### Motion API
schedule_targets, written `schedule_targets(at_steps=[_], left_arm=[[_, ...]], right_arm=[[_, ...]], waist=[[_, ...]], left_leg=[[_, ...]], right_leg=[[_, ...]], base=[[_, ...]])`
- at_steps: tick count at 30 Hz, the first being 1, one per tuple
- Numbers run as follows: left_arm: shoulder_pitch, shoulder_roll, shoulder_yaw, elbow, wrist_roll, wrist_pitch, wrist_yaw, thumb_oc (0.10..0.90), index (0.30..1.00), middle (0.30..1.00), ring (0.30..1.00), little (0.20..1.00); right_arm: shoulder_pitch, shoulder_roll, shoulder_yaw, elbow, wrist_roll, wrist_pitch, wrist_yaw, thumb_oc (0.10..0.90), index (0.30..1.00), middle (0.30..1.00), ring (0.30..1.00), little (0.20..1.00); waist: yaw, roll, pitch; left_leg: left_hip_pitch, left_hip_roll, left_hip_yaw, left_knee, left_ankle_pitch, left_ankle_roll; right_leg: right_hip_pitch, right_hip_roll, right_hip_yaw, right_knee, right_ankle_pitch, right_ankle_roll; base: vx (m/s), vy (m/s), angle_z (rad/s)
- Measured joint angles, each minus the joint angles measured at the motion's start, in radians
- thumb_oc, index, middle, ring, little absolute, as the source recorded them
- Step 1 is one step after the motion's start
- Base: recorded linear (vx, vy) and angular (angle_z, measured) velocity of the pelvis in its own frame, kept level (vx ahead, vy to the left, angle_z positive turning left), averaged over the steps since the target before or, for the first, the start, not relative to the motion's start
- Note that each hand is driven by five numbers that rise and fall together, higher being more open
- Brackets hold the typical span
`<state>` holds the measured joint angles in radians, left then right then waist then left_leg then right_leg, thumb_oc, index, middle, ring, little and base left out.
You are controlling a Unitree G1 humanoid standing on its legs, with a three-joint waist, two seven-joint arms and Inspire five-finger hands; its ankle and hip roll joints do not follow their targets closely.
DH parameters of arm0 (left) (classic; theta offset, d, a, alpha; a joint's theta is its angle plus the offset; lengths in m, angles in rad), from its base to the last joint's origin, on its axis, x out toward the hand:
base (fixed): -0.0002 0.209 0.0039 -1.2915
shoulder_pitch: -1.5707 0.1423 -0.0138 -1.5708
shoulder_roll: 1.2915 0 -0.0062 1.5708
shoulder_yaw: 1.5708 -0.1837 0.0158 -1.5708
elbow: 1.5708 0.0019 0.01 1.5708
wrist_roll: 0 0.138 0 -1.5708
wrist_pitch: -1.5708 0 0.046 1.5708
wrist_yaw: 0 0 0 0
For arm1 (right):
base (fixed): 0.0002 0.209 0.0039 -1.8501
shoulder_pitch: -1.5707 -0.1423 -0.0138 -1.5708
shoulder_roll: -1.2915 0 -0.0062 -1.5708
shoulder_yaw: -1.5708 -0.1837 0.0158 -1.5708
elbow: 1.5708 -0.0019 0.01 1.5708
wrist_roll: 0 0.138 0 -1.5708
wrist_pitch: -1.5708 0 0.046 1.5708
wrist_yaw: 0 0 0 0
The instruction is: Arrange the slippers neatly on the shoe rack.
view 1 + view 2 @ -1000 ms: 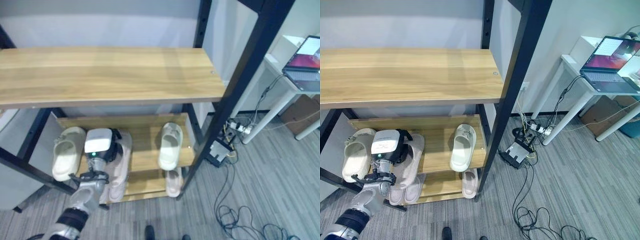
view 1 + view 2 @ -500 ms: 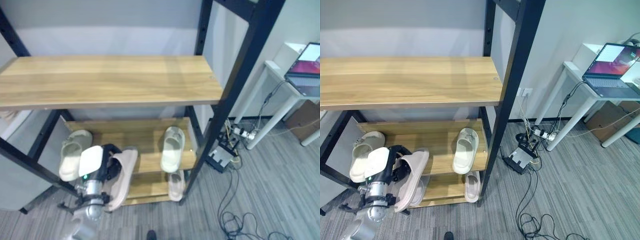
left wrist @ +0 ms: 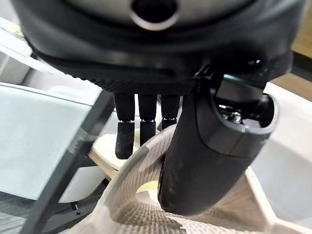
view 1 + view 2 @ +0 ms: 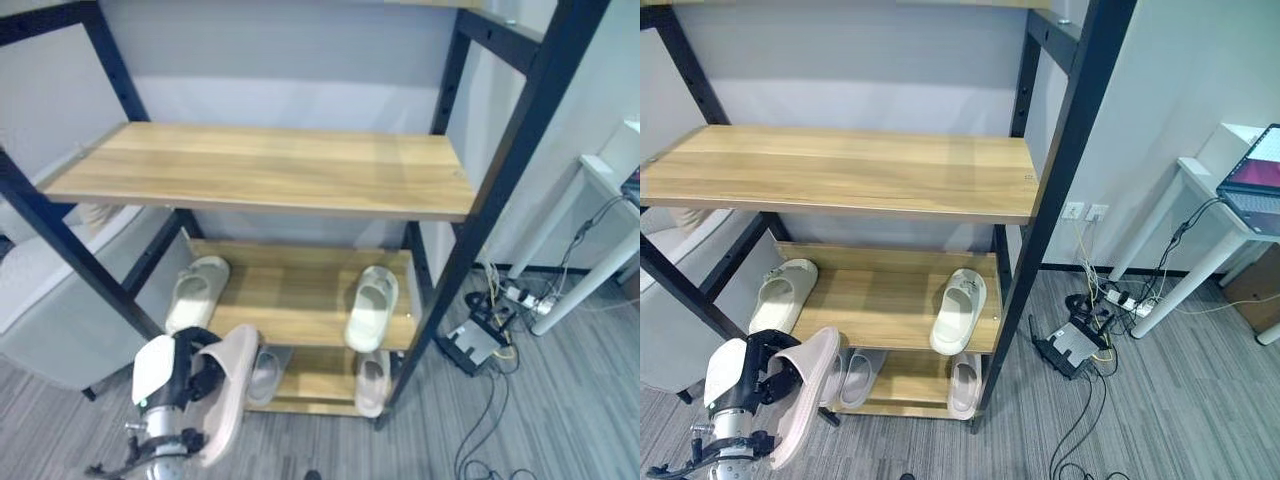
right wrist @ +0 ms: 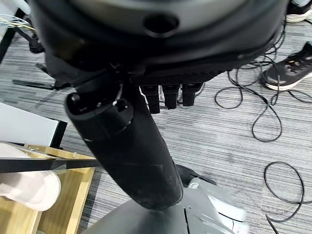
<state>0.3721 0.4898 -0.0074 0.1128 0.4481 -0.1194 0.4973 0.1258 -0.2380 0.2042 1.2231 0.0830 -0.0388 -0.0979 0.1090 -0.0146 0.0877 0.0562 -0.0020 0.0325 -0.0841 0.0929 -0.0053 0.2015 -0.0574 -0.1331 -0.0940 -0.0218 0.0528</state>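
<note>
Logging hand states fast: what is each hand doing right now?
Left hand: shut on the beige slipper, in front of the shoe rack.
Right hand: open, holding nothing.

So the black-framed shoe rack with wooden shelves [image 4: 840, 180] stands against the wall, with a white table [image 4: 1210, 215] off to its right holding an open laptop [image 4: 1258, 178]. On the middle shelf, one cream slipper [image 4: 783, 294] lies at the left end and another cream slipper [image 4: 958, 309] at the right end, well apart. The bottom shelf has two grey slippers [image 4: 855, 377] towards the left and a beige slipper [image 4: 964, 383] on the right, under the one above. In front of the rack's left side, off the shelves, the left robot hand [image 4: 758, 372] grips a pinkish-beige slipper [image 4: 804, 394], tilted up on end. A tangle of black cables and a power strip [image 4: 1080, 340] lies on the floor right of the rack
</note>
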Motion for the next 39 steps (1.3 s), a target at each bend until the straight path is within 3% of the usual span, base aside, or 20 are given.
schedule_targets(at_steps=[9, 17, 20, 27, 29, 32, 33, 36, 39], left_arm=[[0.012, 0.006, -0.099, 0.021, -0.002, -0.030, 0.010, 0.400, 0.300, 0.300, 0.300, 0.300], [-0.049, 0.010, -0.282, 0.253, 0.047, -0.017, -0.010, 0.400, 0.300, 0.300, 0.300, 0.300], [-0.067, 0.009, -0.347, 0.264, 0.101, -0.007, -0.030, 0.400, 0.300, 0.300, 0.300, 0.300], [-0.145, 0.005, -0.371, 0.281, 0.129, -0.008, -0.027, 0.400, 0.300, 0.300, 0.300, 0.300], [-0.189, 0.006, -0.390, 0.292, 0.140, 0.008, -0.026, 0.400, 0.300, 0.300, 0.300, 0.300], [-0.319, 0.008, -0.428, 0.317, 0.148, 0.011, -0.020, 0.400, 0.300, 0.300, 0.300, 0.300], [-0.390, 0.018, -0.453, 0.318, 0.146, 0.014, -0.005, 0.400, 0.300, 0.300, 0.300, 0.300], [-0.555, 0.036, -0.519, 0.360, 0.148, 0.010, 0.005, 0.400, 0.300, 0.300, 0.300, 0.300], [-0.619, 0.035, -0.549, 0.374, 0.150, 0.014, 0.039, 0.400, 0.300, 0.300, 0.300, 0.300]], right_arm=[[0.005, 0.000, 0.000, 0.000, 0.000, -0.011, -0.017, 0.800, 0.900, 0.900, 0.900, 0.900], [-0.018, -0.003, 0.016, 0.007, 0.000, -0.020, -0.034, 0.800, 0.900, 0.900, 0.900, 0.900], [-0.014, -0.002, 0.017, 0.007, 0.000, -0.023, -0.039, 0.800, 0.900, 0.900, 0.900, 0.900], [-0.018, 0.001, 0.018, 0.002, -0.001, -0.027, -0.041, 0.800, 0.900, 0.900, 0.900, 0.900], [-0.027, 0.004, 0.028, 0.001, -0.001, -0.027, -0.040, 0.800, 0.900, 0.900, 0.900, 0.900], [-0.092, 0.013, 0.088, -0.005, -0.003, -0.030, -0.044, 0.800, 0.900, 0.900, 0.900, 0.900], [-0.138, 0.008, 0.135, -0.005, -0.003, -0.034, -0.051, 0.800, 0.900, 0.900, 0.900, 0.900], [-0.242, 0.014, 0.139, -0.008, -0.004, -0.037, -0.056, 0.800, 0.900, 0.900, 0.900, 0.900], [-0.305, -0.006, 0.144, -0.033, -0.002, -0.050, -0.082, 0.800, 0.900, 0.900, 0.900, 0.900]], waist=[[0.002, 0.004, 0.003], [-0.028, 0.009, 0.012], [-0.036, 0.003, 0.030], [-0.056, -0.015, 0.041], [-0.055, -0.034, 0.052], [-0.057, -0.064, 0.090], [-0.056, -0.078, 0.138], [-0.060, -0.111, 0.233], [-0.071, -0.102, 0.271]], left_leg=[[-0.005, 0.002, -0.013, 0.001, 0.004, -0.005], [-0.010, 0.003, -0.016, 0.002, 0.001, -0.006], [-0.010, 0.003, -0.014, 0.003, 0.001, -0.004], [-0.020, 0.004, -0.010, 0.003, -0.002, 0.001], [-0.022, 0.006, -0.010, 0.004, -0.001, 0.000], [-0.117, 0.016, -0.010, 0.072, -0.002, -0.004], [-0.187, 0.020, -0.016, 0.151, -0.013, -0.002], [-0.309, 0.026, -0.035, 0.286, -0.053, -0.001], [-0.470, 0.013, -0.037, 0.479, -0.144, 0.002]], right_leg=[[0.000, 0.004, -0.013, 0.000, -0.002, -0.005], [-0.004, 0.005, -0.016, 0.000, -0.009, -0.005], [-0.005, 0.005, -0.015, 0.001, -0.011, -0.008], [-0.018, 0.006, -0.011, 0.002, -0.008, -0.014], [-0.021, 0.010, -0.011, 0.011, -0.008, -0.014], [-0.125, 0.024, -0.016, 0.115, -0.037, -0.014], [-0.197, 0.020, -0.021, 0.210, -0.066, -0.009], [-0.335, 0.006, -0.031, 0.395, -0.137, -0.034], [-0.504, -0.030, -0.018, 0.613, -0.237, -0.042]], base=[[-0.02, -0.024, 0.04], [0.01, 0.006, 0.00], [0.02, 0.033, -0.01], [0.02, 0.027, -0.02], [-0.10, -0.002, -0.01], [-0.34, 0.022, 0.05], [-0.26, 0.041, 0.17], [-0.24, 0.064, 0.20], [-0.18, 0.063, 0.05]])
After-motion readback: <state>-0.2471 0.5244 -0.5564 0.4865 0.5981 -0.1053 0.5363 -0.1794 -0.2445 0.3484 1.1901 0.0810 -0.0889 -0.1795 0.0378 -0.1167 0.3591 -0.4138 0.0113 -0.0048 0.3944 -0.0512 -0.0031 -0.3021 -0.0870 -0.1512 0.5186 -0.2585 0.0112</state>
